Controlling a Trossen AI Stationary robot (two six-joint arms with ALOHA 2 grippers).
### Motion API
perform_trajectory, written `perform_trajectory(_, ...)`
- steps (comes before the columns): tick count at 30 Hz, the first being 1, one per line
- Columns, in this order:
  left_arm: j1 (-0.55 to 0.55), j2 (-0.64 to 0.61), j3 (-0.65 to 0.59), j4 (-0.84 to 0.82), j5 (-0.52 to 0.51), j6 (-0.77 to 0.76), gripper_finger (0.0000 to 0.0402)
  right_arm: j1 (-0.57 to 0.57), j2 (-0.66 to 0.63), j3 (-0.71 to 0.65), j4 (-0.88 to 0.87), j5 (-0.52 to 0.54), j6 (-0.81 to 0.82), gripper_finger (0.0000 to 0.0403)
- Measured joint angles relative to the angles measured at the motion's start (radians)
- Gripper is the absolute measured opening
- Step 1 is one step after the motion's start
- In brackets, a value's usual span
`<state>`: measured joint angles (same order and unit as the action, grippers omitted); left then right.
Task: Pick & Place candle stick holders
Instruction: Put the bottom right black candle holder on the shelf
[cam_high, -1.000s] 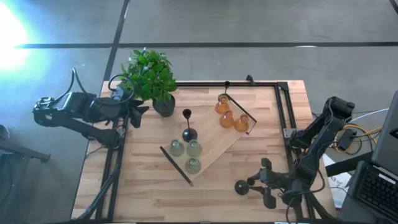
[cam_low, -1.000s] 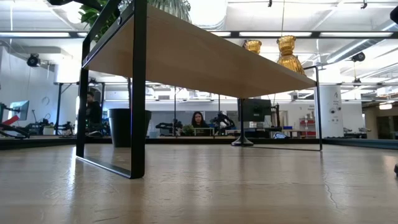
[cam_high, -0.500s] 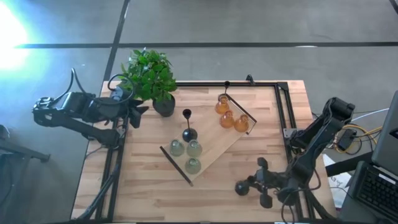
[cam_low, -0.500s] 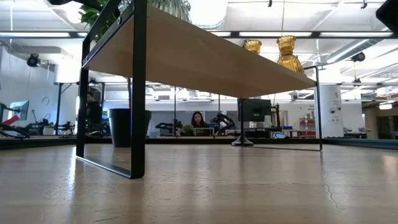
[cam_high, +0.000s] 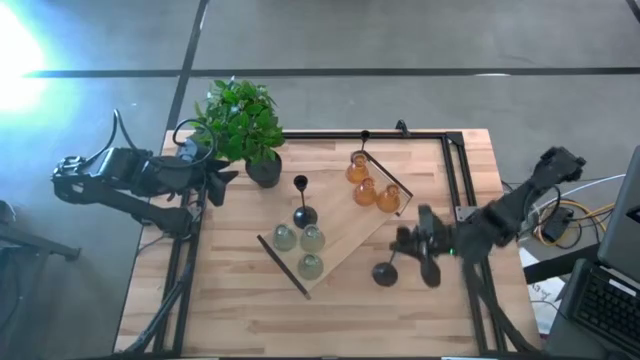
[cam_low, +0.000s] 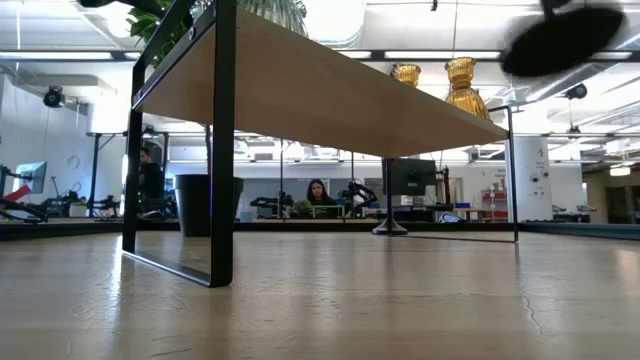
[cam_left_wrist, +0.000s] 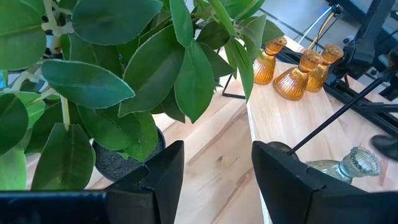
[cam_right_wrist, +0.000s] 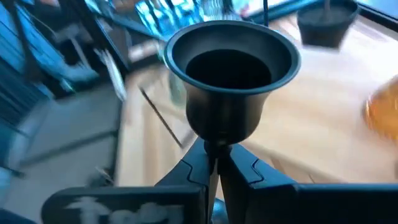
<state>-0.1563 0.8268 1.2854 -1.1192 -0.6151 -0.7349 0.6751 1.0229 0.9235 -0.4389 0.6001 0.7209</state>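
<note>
Stem pinched between shut fingers, the right gripper (cam_right_wrist: 214, 163) carries a black holder (cam_right_wrist: 231, 81) above the worktop (cam_high: 420, 310), just right of the raised shelf (cam_high: 345, 240). On the shelf stand 3 amber holders (cam_high: 372, 185), 3 green holders (cam_high: 300, 245) and 1 more black holder (cam_high: 303, 212). The left gripper (cam_left_wrist: 211, 168) waits with fingers apart beside the plant (cam_high: 240, 120). To place it well, I would keep the stem upright, come in slowly, and set the base flat in a free spot clear of the glass. The low view shows only a blurred dark base, and motion blur smears the carrying arm from above; the third black holder stands near the amber ones.
</note>
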Motion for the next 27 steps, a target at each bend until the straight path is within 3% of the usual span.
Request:
perform_trajectory(3, 0.000, 0.000, 0.000, 0.000, 0.000, 0.020, 0.0193, -0.091, -0.018, 0.092, 0.008, -0.082, -0.092, 0.0010)
perform_trajectory(10, 0.000, 0.000, -0.001, -0.001, 0.000, 0.041, 0.0193, -0.276, 0.075, 0.296, -0.144, -0.134, -0.289, 0.0010)
perform_trajectory(17, 0.000, 0.000, -0.001, -0.001, -0.016, 0.092, 0.0193, -0.434, 0.212, 0.355, -0.123, -0.303, -0.435, 0.0009)
perform_trajectory(27, 0.000, 0.000, -0.001, -0.001, -0.032, 0.112, 0.0193, -0.515, 0.295, 0.366, 0.018, -0.324, -0.571, 0.0009)
